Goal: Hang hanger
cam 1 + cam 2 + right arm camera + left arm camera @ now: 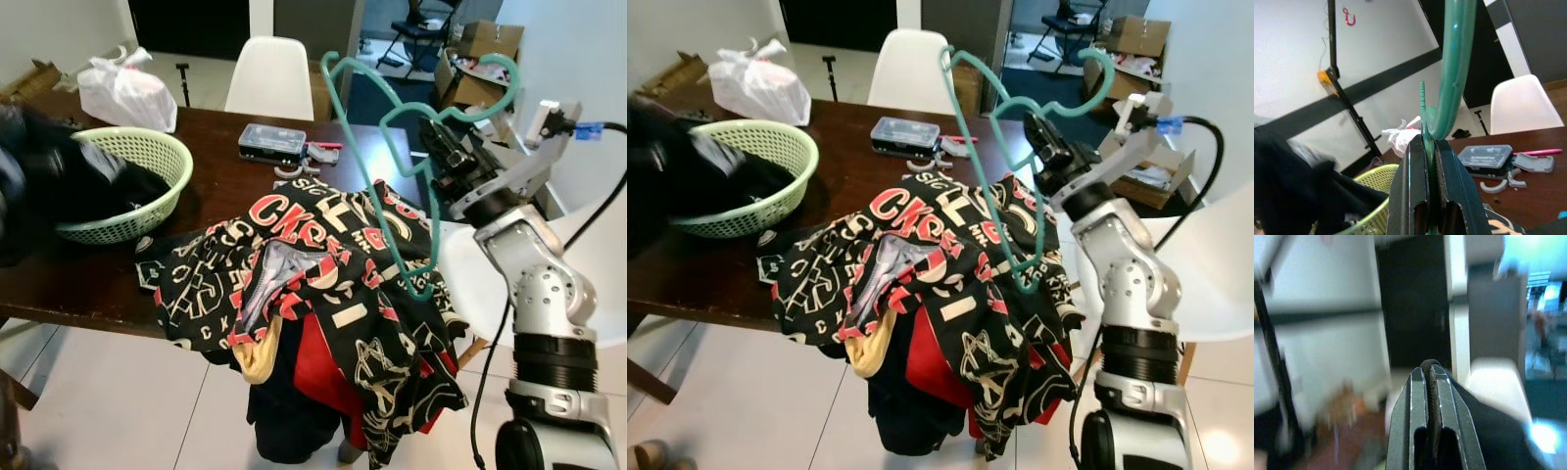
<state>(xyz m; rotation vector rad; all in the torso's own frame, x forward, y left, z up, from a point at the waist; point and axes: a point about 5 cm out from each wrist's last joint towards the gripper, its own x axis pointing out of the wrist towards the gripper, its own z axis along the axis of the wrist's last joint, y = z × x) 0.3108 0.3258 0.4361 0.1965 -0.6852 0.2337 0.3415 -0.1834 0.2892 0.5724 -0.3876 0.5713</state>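
Note:
A teal plastic hanger (421,290) is held up above the table's right end, its hook pointing up and to the right. My right gripper (438,149) is shut on the hanger's upper bar; in the right wrist view the fingers (1415,166) clamp the teal bar (1457,58). Below the hanger, a black garment with red and white print (323,264) lies on the dark wooden table (225,176) and hangs over its front edge. In the left wrist view my left gripper (1429,369) is shut on dark cloth, before a blurred wall.
A green basket (147,157) with dark clothes stands at the table's left, with a dark blurred shape (12,196) beside it. A white bag (127,93), a plastic case (271,142) and a white chair (269,78) are behind. A black pole (1332,39) with a red hook (1348,17) stands by the wall.

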